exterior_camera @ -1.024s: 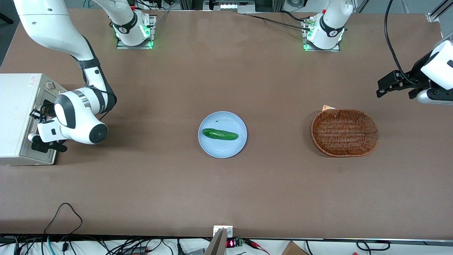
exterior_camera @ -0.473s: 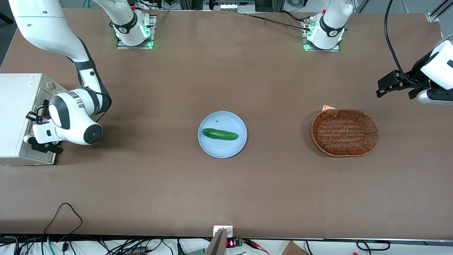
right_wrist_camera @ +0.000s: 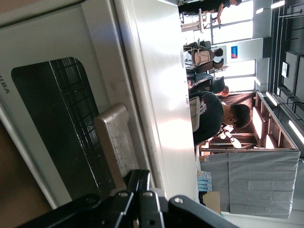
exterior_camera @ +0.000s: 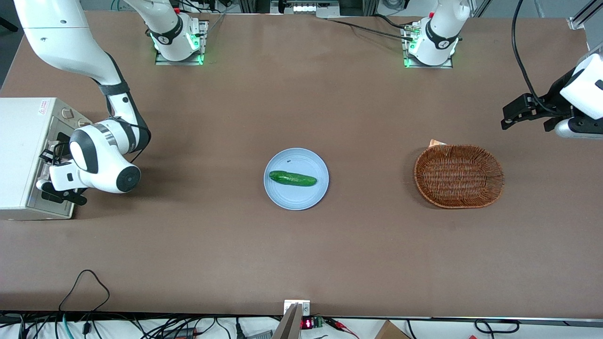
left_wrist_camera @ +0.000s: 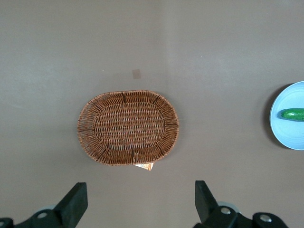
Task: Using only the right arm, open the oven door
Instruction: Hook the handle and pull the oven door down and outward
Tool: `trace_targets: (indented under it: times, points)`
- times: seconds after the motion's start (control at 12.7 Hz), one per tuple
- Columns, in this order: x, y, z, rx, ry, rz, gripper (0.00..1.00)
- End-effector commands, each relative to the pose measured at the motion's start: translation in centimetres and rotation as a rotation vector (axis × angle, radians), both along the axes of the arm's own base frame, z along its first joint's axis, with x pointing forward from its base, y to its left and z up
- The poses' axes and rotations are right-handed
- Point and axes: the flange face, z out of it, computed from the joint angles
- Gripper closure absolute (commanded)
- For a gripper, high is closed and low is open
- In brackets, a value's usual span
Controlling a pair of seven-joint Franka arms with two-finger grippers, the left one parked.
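Observation:
The white toaster oven (exterior_camera: 21, 155) stands at the working arm's end of the table. Its oven door (exterior_camera: 51, 209) faces the table's middle; in the right wrist view the door (right_wrist_camera: 61, 123) shows a dark glass window and the silver bar handle (right_wrist_camera: 116, 142). The right arm (exterior_camera: 101, 162) reaches down in front of the door. Its black gripper (exterior_camera: 55, 188) is right at the door's front. In the right wrist view the gripper (right_wrist_camera: 145, 178) has its two fingers pressed together, tips beside the handle's end, between the handle and the oven's white top edge. Whether the door is ajar does not show.
A pale blue plate (exterior_camera: 311, 197) with a green cucumber (exterior_camera: 292, 178) lies mid-table. A brown wicker basket (exterior_camera: 459, 176) lies toward the parked arm's end, also in the left wrist view (left_wrist_camera: 128, 127). Cables (exterior_camera: 85, 282) lie at the table's near edge.
The right arm's wrist first pushed closer against the oven front, then drew back a little toward the table's middle. The plate, cucumber and basket have not moved.

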Motion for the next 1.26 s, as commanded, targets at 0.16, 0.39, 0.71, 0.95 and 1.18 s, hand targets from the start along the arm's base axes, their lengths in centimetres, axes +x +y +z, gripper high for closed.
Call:
trace_targets:
  times: [0.16,0.39,0.71,0.95,1.18]
  points:
    - [-0.5,1.5,-1.4,0.076,-0.015,-0.039,0.97]
    - [-0.6,2.6,-1.5,0.111,-0.015,-0.053,0.97]
    - [-0.5,4.2,-2.0,0.167,-0.033,-0.062,0.97]
    - [-0.4,4.9,-2.5,0.193,-0.039,-0.053,0.97]
    - [-0.2,6.1,-4.2,0.267,-0.056,-0.047,0.97]
